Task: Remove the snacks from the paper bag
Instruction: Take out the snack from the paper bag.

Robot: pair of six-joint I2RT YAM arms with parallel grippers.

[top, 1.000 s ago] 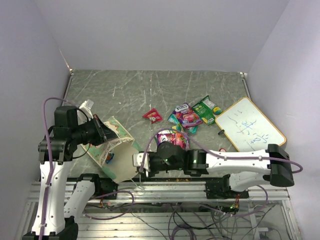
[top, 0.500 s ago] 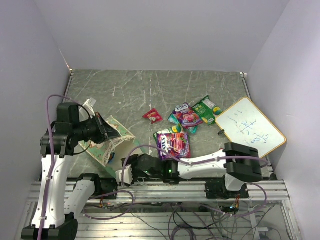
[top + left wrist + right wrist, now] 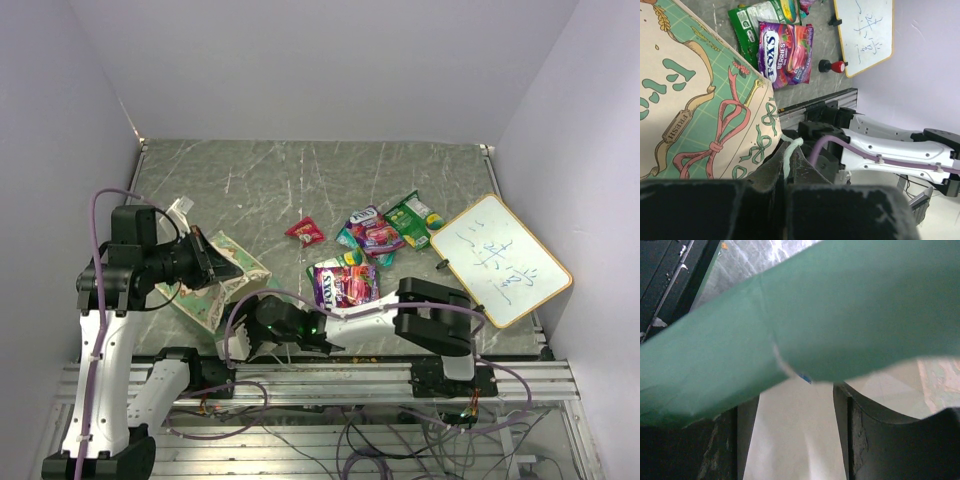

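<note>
**Two arms at one paper bag (image 3: 222, 285)**

The left claw (image 3: 207, 262), raised, is closed on the bag's white string. The right claw (image 3: 238, 343), folded low, stands part open at the bag's mouth. At least five snacks (image 3: 345, 285) lie outside on the table (image 3: 250, 180).

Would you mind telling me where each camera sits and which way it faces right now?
Top external: above and behind the bases, looking down on the table; left arm and right arm show.
Left wrist: on the left hand, looking past the paper bag toward the snacks; its fingers show.
Right wrist: on the right hand, facing the bag's green paper close up; its fingers show.
Shared: top external and left wrist both see bag, snacks and whiteboard.
</note>
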